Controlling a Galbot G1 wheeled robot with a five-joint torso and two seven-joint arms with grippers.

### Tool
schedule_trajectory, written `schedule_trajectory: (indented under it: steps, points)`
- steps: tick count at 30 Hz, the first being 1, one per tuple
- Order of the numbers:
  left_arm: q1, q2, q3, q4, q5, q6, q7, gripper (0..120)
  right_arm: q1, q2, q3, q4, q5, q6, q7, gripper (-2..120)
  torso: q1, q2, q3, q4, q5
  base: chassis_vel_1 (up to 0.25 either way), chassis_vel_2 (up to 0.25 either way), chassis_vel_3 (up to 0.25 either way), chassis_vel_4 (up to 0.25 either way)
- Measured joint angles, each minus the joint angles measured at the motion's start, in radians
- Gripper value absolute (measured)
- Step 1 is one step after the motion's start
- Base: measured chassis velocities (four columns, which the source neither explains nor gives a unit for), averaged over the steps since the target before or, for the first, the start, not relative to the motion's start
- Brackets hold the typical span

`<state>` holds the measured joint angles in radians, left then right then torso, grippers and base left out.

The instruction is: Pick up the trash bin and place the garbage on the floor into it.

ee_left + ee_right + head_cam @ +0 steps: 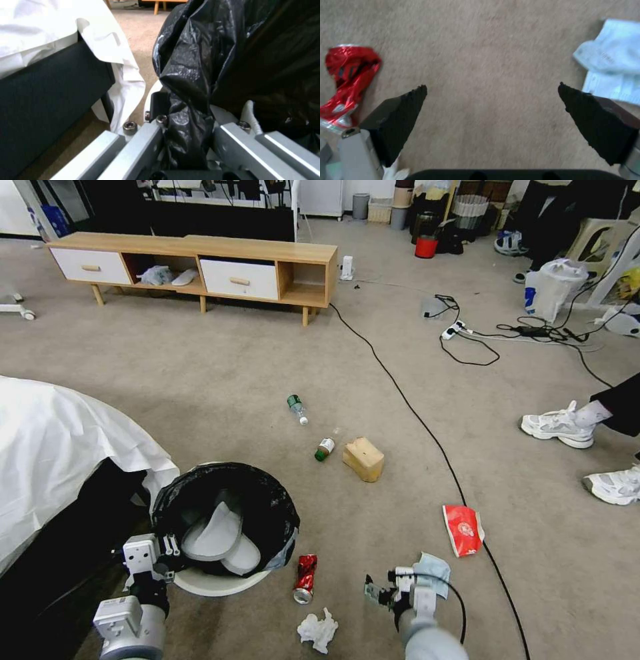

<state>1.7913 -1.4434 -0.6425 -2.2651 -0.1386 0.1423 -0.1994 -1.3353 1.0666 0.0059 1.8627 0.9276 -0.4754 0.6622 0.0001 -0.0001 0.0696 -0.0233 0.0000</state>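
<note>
Jaws of the right gripper (491,100) gape wide over bare floor (486,50), crushed can (348,80) beside one, blue tissue (613,67) beside the other.

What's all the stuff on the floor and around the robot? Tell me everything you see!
trash bin: 1, white with black bag, near left, beside the white-covered furniture
crushed can: 1, red, just right of the bin
crumpled tissue: 1, white, near the can
blue tissue: 1, pale blue, beside the right gripper
snack packet: 1, red, on the black cable
box: 1, tan, mid-floor
bottles: 2, one clear, green-labelled; one small, green-capped
TV cabinet: 1, wood and white, far left
red bucket: 1, far back
white sneakers: 2, on a person, right
left gripper: fingers clamped on the bin's bagged rim
right gripper: fingers open above bare carpet
</note>
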Motion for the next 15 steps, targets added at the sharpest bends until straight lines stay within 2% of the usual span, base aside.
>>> schedule_trajectory:
  steps: [1, 3, 4, 5, 6, 11, 15]
  points:
    - [0.0, 0.0, 0.0, 0.0, 0.0, 0.0, 0.0, 1, 0.0, 0.0, 0.0, 0.0, 0.0, 0.0, 0.0, 100, 0.0, 0.0, 0.0, 0.0, 0.0, 0.0, 0.0, 0.0, 0.0]
    - [-0.009, -0.002, 0.001, 0.014, 0.0, -0.001, 0.0, 1, 0.077, -0.028, -0.06, 0.021, 0.207, -0.031, 0.122, 100, 0.0, 0.0, 0.0, -0.0004, 0.0, 0.0, 0.0, 0.0, 0.0]
    - [-0.009, -0.002, 0.001, 0.014, 0.0, -0.001, 0.0, 1, 0.077, -0.028, -0.06, 0.021, 0.207, -0.031, 0.122, 100, 0.0, 0.0, 0.0, -0.0004, 0.0, 0.0, 0.0, 0.0, 0.0]
    - [-0.014, -0.003, 0.0, 0.02, 0.0, -0.001, 0.0, 1, 0.12, -0.026, -0.089, 0.034, 0.316, -0.044, 0.187, 100, 0.0, 0.0, 0.0, -0.0002, 0.0, 0.0, 0.0, 0.0, 0.0]
    - [-0.019, -0.003, 0.0, 0.024, -0.002, -0.001, 0.0, 1, 0.146, -0.023, -0.105, 0.041, 0.374, -0.05, 0.22, 100, 0.0, 0.0, 0.0, 0.0, 0.0, 0.0, 0.0, 0.0, 0.0]
    - [-0.032, -0.005, -0.009, 0.039, -0.014, -0.001, 0.0, 1, 0.221, -0.006, -0.159, 0.059, 0.491, -0.052, 0.289, 100, 0.0, 0.0, 0.0, -0.0001, -0.0001, 0.0, 0.0, 0.0, 0.0]
    - [-0.039, -0.002, -0.019, 0.049, -0.034, -0.001, -0.001, 1, 0.283, 0.041, -0.208, 0.079, 0.615, -0.052, 0.369, 100, 0.0, 0.0, 0.0, -0.0001, -0.0001, 0.0, 0.0, 0.0, 0.0]
